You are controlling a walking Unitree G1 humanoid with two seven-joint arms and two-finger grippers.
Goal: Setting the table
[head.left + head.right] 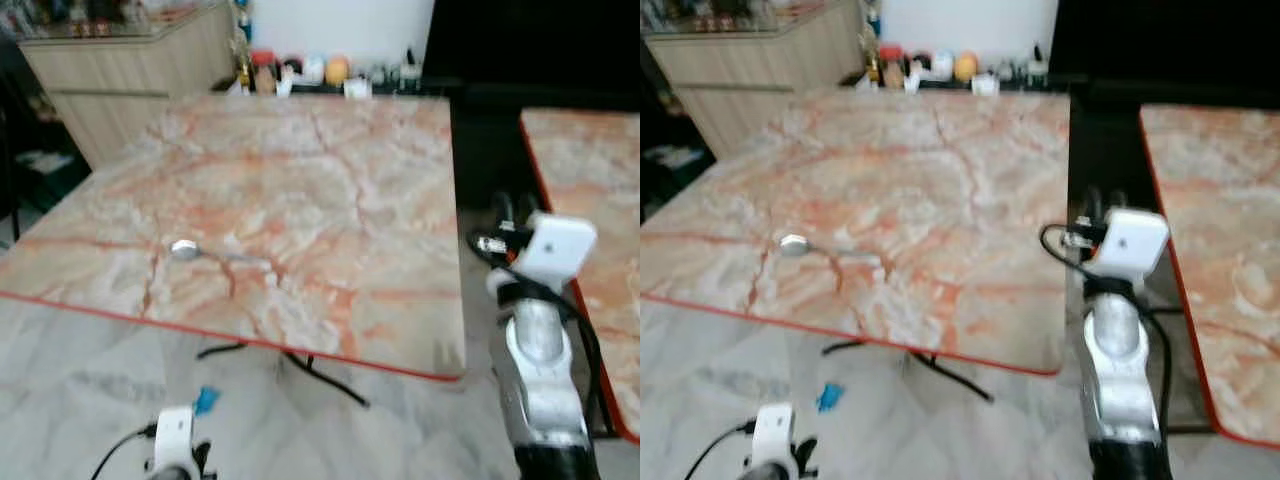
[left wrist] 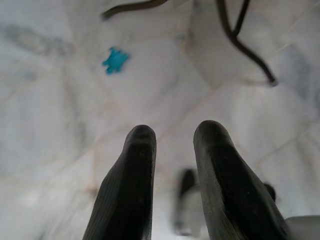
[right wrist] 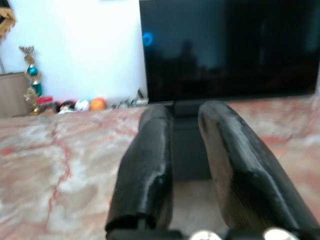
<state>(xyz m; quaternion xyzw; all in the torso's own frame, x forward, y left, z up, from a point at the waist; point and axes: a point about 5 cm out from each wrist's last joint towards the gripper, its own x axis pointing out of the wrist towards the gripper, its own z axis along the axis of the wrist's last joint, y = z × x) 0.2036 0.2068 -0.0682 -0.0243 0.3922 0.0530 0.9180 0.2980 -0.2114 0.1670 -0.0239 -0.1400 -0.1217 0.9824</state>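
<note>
Marble table [image 1: 330, 180] ahead, red-edged; one spoon [image 1: 215, 254] lies on it, near the near-left edge, well apart from everything else on the top; second table [image 1: 590, 190] to the right across a dark gap.

Right gripper [image 3: 186, 150] raised at the table's right edge, over the gap, aimed toward the far wall; fingers [image 3: 145, 165] slightly parted, nothing between them. Left gripper [image 2: 172, 165] hangs low by the near-left, pointing at the pale floor; fingers [image 2: 131, 185] a little apart, empty; blue scrap [image 2: 115, 60] on the floor beyond them.

Risks, as judged: spoon sits close to the near edge, so a sideways nudge from a finger could slide it off onto the floor; it is thin and flat on hard marble, so a pinch may skate over it rather than catch it; right arm is well apart from the spoon, across the table, so a long reach could drag the forearm along the edge.

Spoon: long axis runs left-right, roughly parallel to the near edge; bowl at the left end, handle pointing right.
</note>
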